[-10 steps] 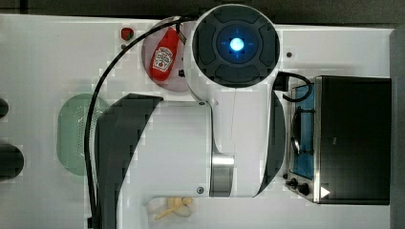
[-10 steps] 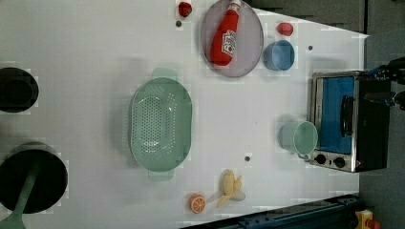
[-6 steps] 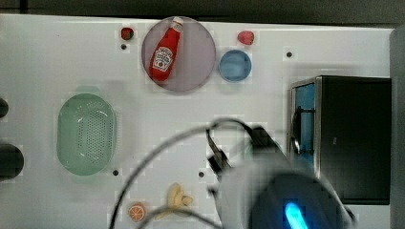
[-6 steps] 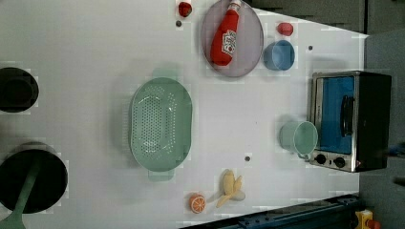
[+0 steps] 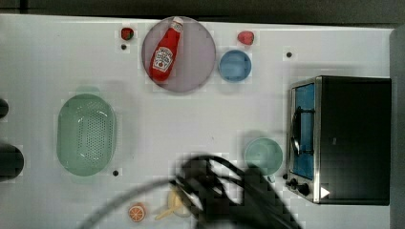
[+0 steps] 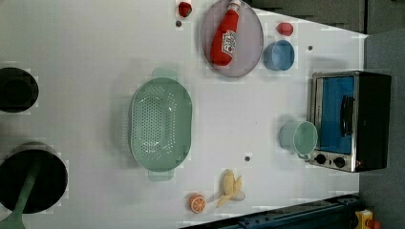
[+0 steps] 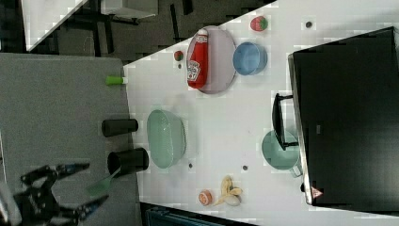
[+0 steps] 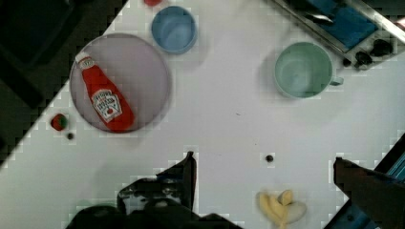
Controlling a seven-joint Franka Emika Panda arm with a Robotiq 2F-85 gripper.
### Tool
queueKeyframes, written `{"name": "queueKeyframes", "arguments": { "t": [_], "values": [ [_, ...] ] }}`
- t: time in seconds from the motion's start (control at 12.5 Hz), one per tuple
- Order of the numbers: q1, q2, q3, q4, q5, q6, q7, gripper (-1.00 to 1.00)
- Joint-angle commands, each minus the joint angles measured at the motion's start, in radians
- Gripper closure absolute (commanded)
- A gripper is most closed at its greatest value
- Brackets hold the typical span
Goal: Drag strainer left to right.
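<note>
in the wrist view the gripper (image 8: 262,167) stood wide apart at the bottom of the frame, one dark finger (image 8: 188,171) left of centre and the other at the lower right edge, with white table (image 8: 229,114) and a banana piece between them; it held nothing and touched nothing. in the top view the arm showed as a dark blur (image 5: 224,195) with cables at the bottom centre. the strainer (image 5: 86,134) lay on the table at the centre left of the top view, well apart from the arm, its holed bottom facing up to the camera; in the left view it (image 6: 160,125) sat left of centre, and in the right view it (image 7: 165,138) sat near the table's left edge beside two black cups (image 7: 127,161). moving rightward in the top view, a grey-purple plate (image 5: 191,67) at the upper centre carried a red ketchup bottle (image 5: 165,50) lying on its side, with a blue bowl (image 5: 234,65) just beside the plate and a small red berry (image 5: 246,37) above the bowl. an orange slice (image 5: 137,212) and a banana piece (image 5: 174,202) lay at the bottom centre. a mint-green cup (image 5: 263,155) stood near a toaster oven (image 5: 353,138) with a blue door at the right. in the right view grey floor (image 7: 61,94) filled the left of the frame, with dark furniture legs at the top.
</note>
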Motion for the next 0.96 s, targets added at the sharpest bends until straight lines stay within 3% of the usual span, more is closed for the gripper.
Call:
{"name": "queueKeyframes", "arguments": {
  "t": [0.08,0.56,0.96],
  "values": [
    [0.067,0.17,0.152,-0.082,0.015,0.056,0.153,-1.0],
    [0.073,0.433,0.441,-0.101,0.015,0.365,0.736,-1.0],
    [0.077,0.689,0.536,-0.109,0.009,0.586,1.084,-1.0]
  ]
}}
